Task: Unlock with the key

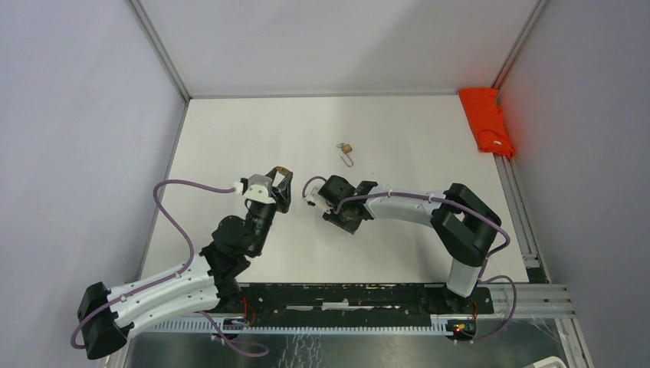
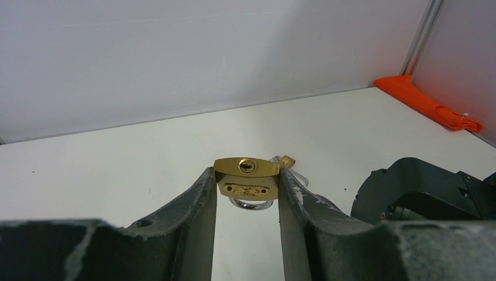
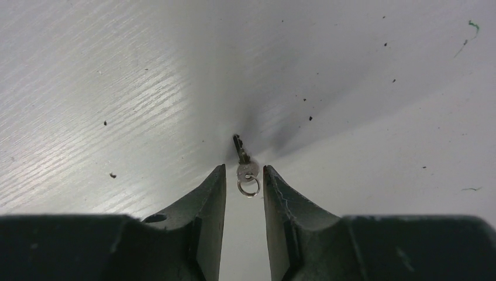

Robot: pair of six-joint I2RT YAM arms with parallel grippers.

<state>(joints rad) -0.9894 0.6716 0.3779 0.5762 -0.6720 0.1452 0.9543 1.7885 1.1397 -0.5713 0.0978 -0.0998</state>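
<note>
My left gripper [image 2: 247, 175] is shut on a brass padlock [image 2: 247, 182], pinched by its sides at the fingertips. The keyhole faces the camera and the silver shackle hangs below. In the top view the gripper [image 1: 281, 176] holds the padlock [image 1: 282, 169] raised left of centre. A small silver key [image 3: 241, 157] with a ring lies flat on the white table. Its head sits between the fingertips of my right gripper [image 3: 244, 170], which is open with a gap on each side. In the top view the key is hidden under the right gripper [image 1: 318, 193].
A small brass item on a wire loop [image 1: 346, 148] lies on the table beyond both grippers, just behind the padlock in the left wrist view [image 2: 286, 161]. An orange cloth [image 1: 487, 121] sits at the far right corner. Grey walls enclose the white table [image 1: 398, 138].
</note>
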